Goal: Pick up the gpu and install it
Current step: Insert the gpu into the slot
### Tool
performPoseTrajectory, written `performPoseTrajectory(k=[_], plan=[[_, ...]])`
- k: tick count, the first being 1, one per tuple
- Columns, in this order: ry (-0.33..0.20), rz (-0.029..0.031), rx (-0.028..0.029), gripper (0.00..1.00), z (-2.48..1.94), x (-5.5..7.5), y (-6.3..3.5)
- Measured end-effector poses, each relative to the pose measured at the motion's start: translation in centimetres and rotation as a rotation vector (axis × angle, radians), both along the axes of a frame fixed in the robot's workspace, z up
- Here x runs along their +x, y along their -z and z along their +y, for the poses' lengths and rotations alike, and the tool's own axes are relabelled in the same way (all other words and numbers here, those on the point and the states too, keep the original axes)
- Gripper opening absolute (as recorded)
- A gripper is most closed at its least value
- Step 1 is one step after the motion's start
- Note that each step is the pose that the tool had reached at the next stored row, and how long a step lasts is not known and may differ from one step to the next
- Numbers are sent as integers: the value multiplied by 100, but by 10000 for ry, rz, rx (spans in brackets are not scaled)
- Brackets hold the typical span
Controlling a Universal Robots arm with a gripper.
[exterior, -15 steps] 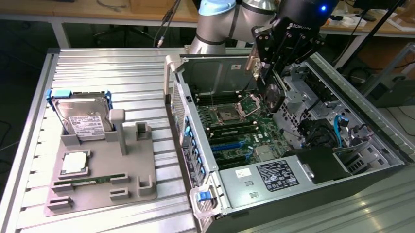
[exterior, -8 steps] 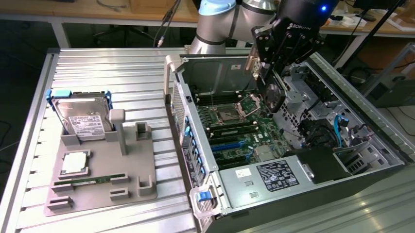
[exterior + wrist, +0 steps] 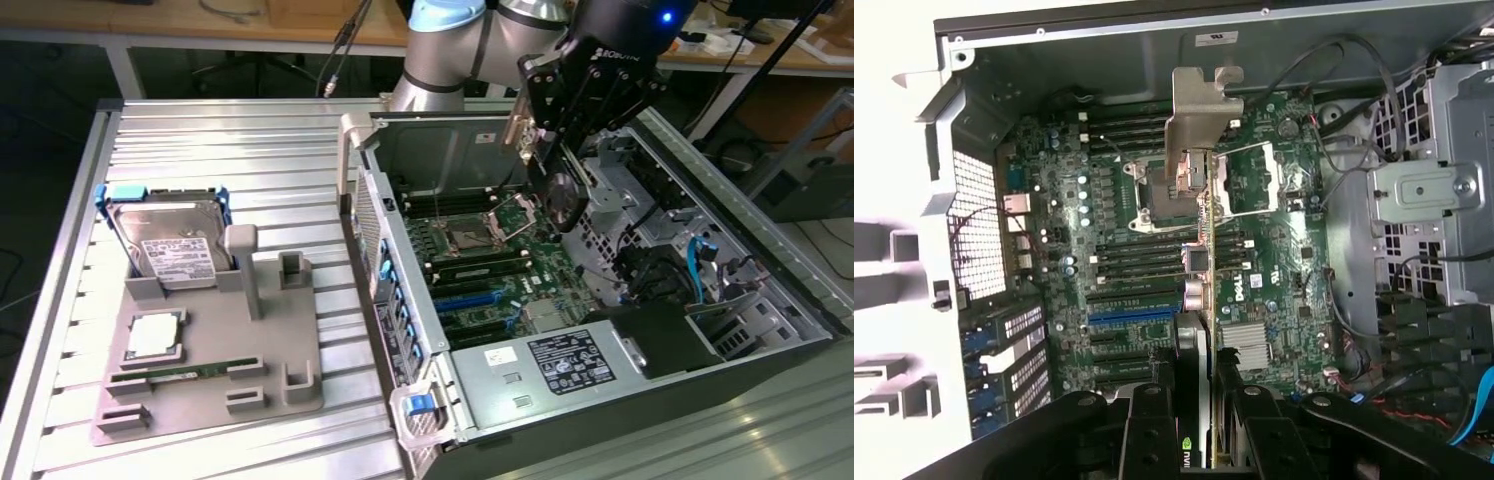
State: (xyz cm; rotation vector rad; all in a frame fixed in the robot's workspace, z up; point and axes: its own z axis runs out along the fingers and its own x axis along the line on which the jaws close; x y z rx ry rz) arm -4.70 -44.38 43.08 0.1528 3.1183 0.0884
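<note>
While the gripper (image 3: 1199, 400) clamps the gpu (image 3: 1201, 235) between its jaws, drawn in narrow on the card's edge, the pick-up half of the task looks done. The card hangs edge-on straight out from the jaws, with its silver end bracket (image 3: 1199, 105) at the end farthest from them. It is over the motherboard (image 3: 1124, 230) inside the open computer case (image 3: 400, 200). Judging by the exterior view, the card is held above the board and not seated, so the installing is not yet done. A blue expansion slot (image 3: 1134, 315) lies on the board beyond the jaws, a little to one side of the card's line.

By count, nearest the jaws are one gripper and one gpu with one round fan (image 3: 561, 195) and one bracket. Beyond them are one motherboard with one blue slot that I can make out, and one case. Well apart from the jaws, outside the case, one gray holder (image 3: 274, 370) carries one hard drive (image 3: 167, 245), one memory stick (image 3: 180, 372) and one small silver square part (image 3: 154, 335).
</note>
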Motion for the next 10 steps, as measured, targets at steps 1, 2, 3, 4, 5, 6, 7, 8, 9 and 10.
performPoseTrajectory(k=[1, 2, 3, 4, 5, 6, 7, 8, 9, 10], plan=[[-11, 0, 0, 27, 0, 0, 0], [-21, 0, 0, 27, 0, 0, 0], [-33, 0, 0, 27, 0, 0, 0], [-46, 0, 0, 27, 0, 0, 0], [-61, 0, 0, 27, 0, 0, 0], [-76, 0, 0, 27, 0, 0, 0], [-95, 0, 1, 27, 0, 0, 0], [-116, 0, 0, 27, 0, 0, 0], [-135, 0, 0, 27, 0, 0, 0], [-155, 0, 0, 27, 0, 0, 0]])
